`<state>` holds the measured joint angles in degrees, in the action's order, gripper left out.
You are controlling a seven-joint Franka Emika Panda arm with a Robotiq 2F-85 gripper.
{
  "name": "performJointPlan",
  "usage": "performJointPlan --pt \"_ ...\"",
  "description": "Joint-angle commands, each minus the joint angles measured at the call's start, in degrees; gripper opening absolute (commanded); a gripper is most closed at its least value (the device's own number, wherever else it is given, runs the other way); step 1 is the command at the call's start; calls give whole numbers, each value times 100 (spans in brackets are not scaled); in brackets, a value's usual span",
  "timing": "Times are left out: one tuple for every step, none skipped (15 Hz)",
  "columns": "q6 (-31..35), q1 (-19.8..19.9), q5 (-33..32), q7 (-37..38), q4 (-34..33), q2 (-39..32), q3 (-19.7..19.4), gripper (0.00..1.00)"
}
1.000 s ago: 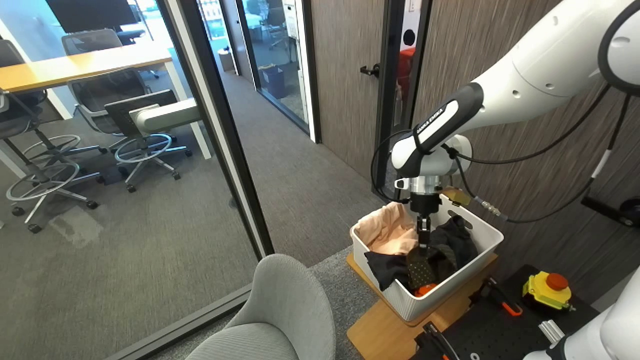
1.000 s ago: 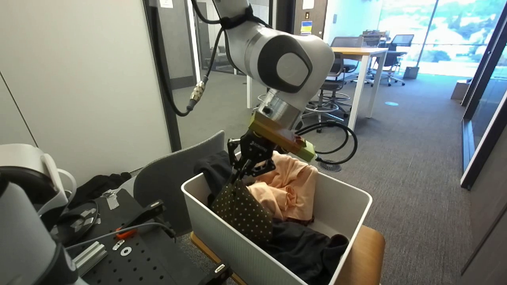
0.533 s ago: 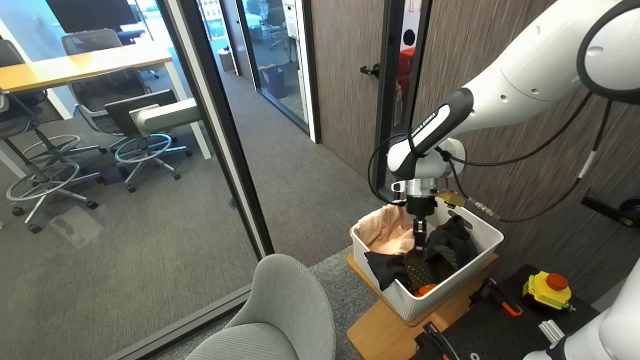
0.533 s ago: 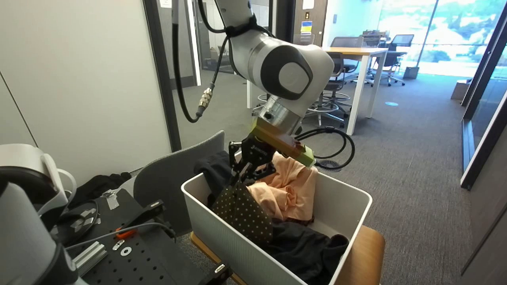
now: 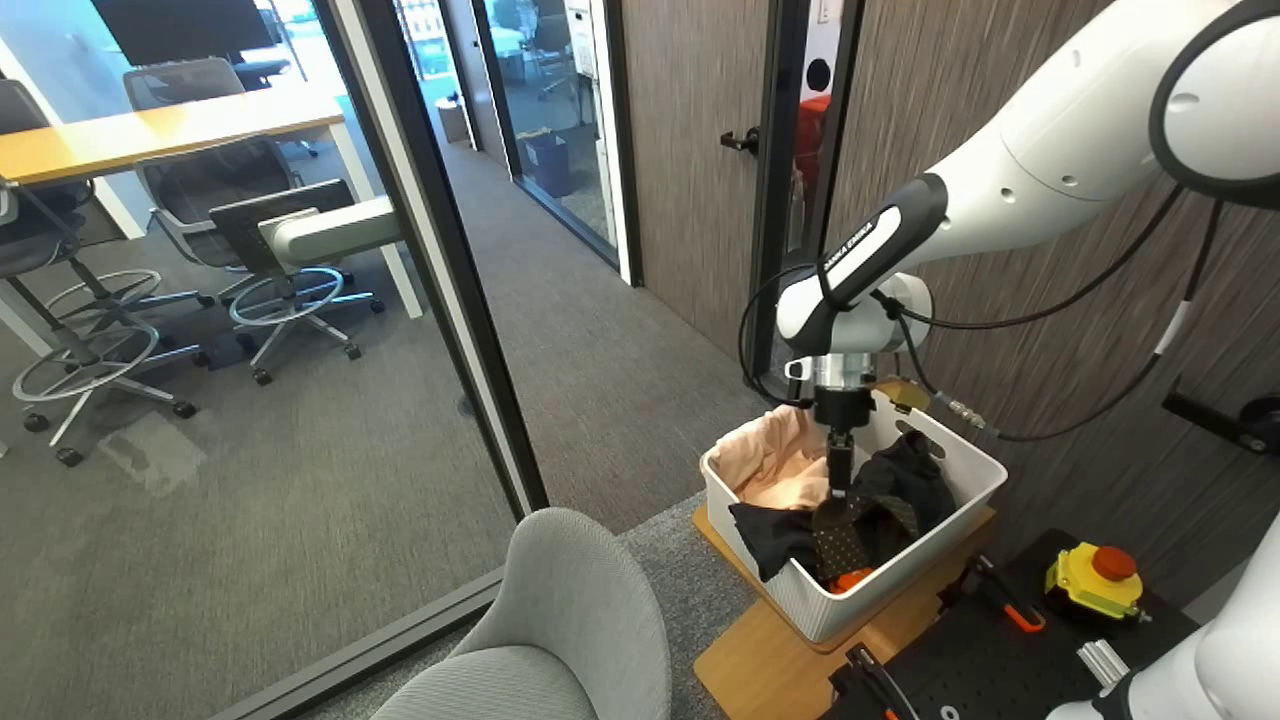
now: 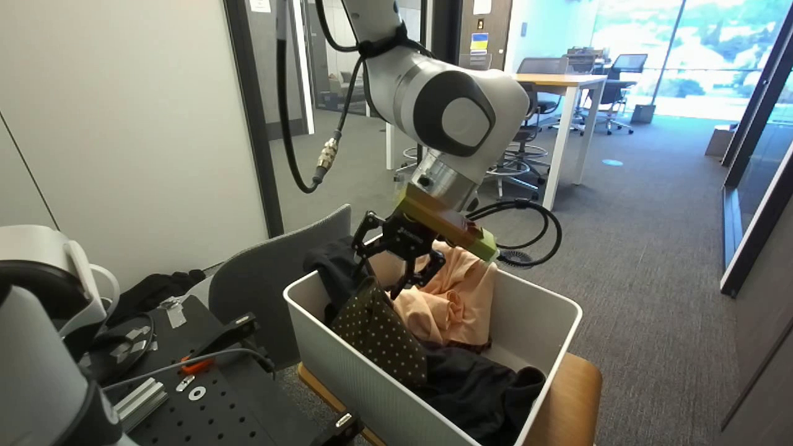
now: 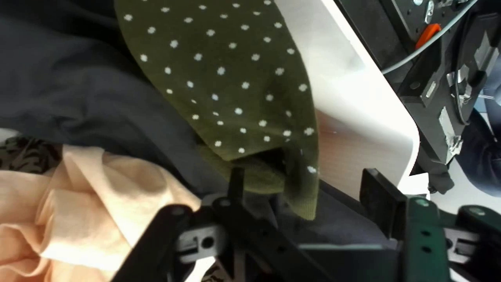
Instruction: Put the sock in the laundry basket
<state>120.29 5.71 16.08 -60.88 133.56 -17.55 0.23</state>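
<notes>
Office (grey carpet [image 5: 620, 370] underfoot): high table [image 5: 180, 125], wheeled mesh chairs [image 5: 215, 190], glass partition [image 5: 428, 250].

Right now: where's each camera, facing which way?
An exterior view: raised, looking into the laundry basket, distant windows beyond; arm, gripper show.
An exterior view: raised, facing down over grey chair toward corridor; arm, gripper show.
Wrist view: on the wrist, facing the sock; gripper fingers show.
Both exterior views share laundry basket, arm, gripper.

One hand [image 6: 376, 285], two fingers [image 7: 385, 203]. At its tips, one sock [image 7: 227, 78]; beneath, one laundry basket [image 6: 347, 375]; near it, one peach cloth [image 6: 458, 294] and two stretches of black fabric [image 6: 471, 387], whether one garment or two unclear. Farther off, one grey chair [image 5: 600, 590], one yellow button box [image 5: 1085, 588].
</notes>
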Motion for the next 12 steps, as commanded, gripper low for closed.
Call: performJointPlan --pt "8 19 -70 516 306 593 -12 100" --pt "52 -18 -130 726 458 832 -36 100" --pt "90 -78 -241 1030 657 1157 -59 100" --pt "106 -127 -350 1332 852 1501 -63 100" --pt "91 -167 -458 1630 975 1769 -52 100" --pt "155 -225 -595 1996 1116 2041 -37 100" --pt "140 -280 -740 2373 1251 2345 -14 100" --pt "120 -335 -850 2718 1398 2650 17 100" --pt "75 -400 -989 3111 1532 2969 58 100" --pt "4 -471 -1105 3460 1667 3284 107 100" --pt "-62 -546 -1224 3845 1791 3602 162 100" --pt "-125 -622 -1301 4175 1907 3910 225 100"
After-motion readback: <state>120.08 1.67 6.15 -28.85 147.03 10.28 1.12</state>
